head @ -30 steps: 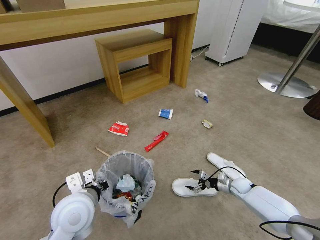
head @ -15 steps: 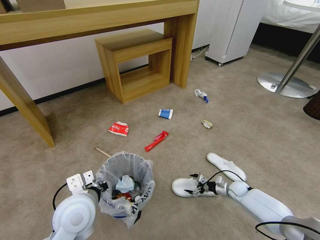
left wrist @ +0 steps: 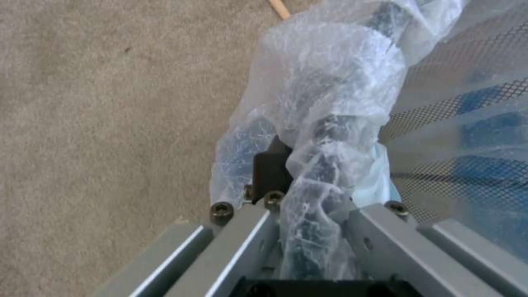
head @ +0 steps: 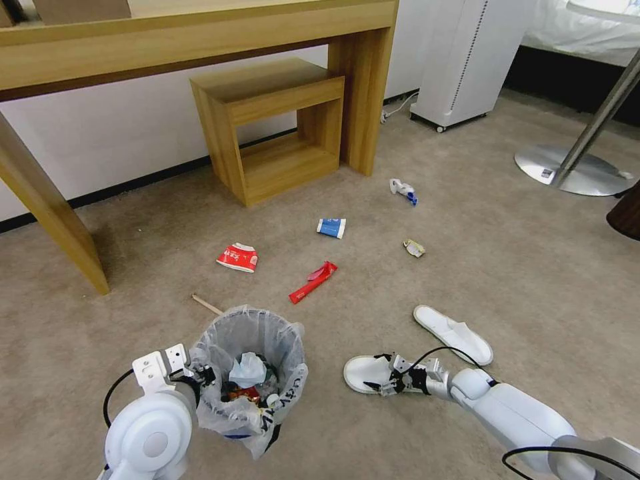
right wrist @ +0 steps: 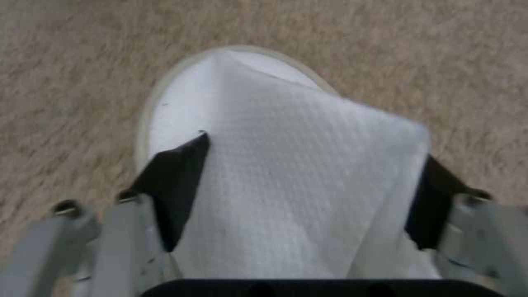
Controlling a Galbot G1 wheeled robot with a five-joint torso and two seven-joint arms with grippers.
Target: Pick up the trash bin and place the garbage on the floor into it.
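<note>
Straddling the raised fabric upper of the nearer white waffle-textured slipper on the beige short-pile carpet, my right gripper had its black fingers spread apart, one on each side, not yet pinched. My left gripper was clamped on the rim of the small round black mesh bin, squeezing its crinkly translucent liner. My left wrist camera revealed the bunched plastic between the jaws, which the head camera hid.

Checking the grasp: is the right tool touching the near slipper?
Touching. In the right wrist view the near slipper's upper fills the gap between the right tool's black fingers.
</note>
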